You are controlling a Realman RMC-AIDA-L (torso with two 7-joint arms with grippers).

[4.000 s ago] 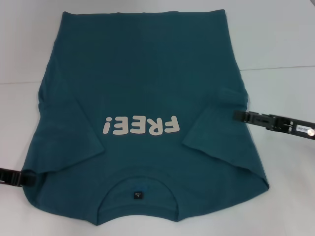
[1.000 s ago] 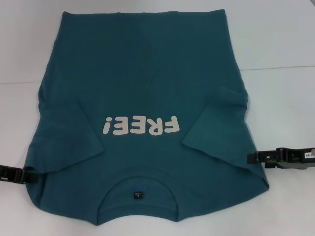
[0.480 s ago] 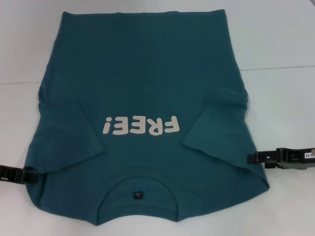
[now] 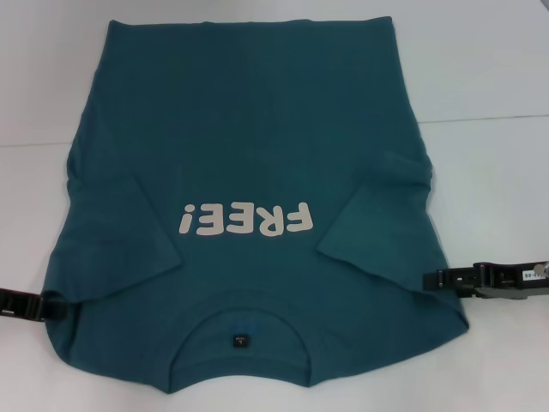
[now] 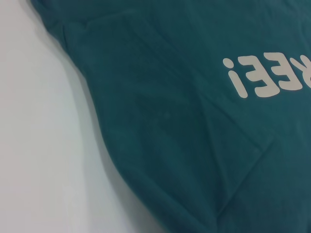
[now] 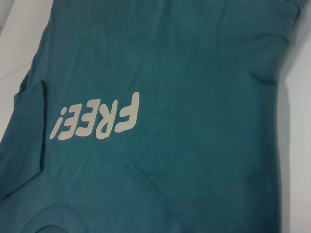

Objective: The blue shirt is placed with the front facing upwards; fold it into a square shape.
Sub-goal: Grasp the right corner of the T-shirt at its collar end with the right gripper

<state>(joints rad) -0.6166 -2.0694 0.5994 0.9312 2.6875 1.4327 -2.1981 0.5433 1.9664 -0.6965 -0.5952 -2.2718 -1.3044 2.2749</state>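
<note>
You have the large dark teal-blue cotton T-shirt (image 4: 249, 172) lying flat and face up on the white table (image 4: 489, 77), filling most of the head view. Its round collar (image 4: 242, 330) with the small dark label (image 4: 241, 342) sits at six o'clock, nearest the robot, and the hem runs along twelve o'clock. The cream "FREE!" lettering (image 4: 244, 220) reads upside down from the head camera, just below centre. Both short sleeves are folded inward onto the body, one at nine o'clock and one at three o'clock.

Your left gripper (image 4: 53, 307) is at about eight o'clock, its black tip touching the shirt's edge beside the shoulder. From this angle it looks slim, but you cannot tell whether it is clenched or released. Your right gripper (image 4: 433, 279) is at about four o'clock, its tip at the cloth's edge just below the folded sleeve; there too, you cannot tell whether it grips anything.

Both wrist views show only shirt fabric, part or all of the lettering, and bare table beside it.
</note>
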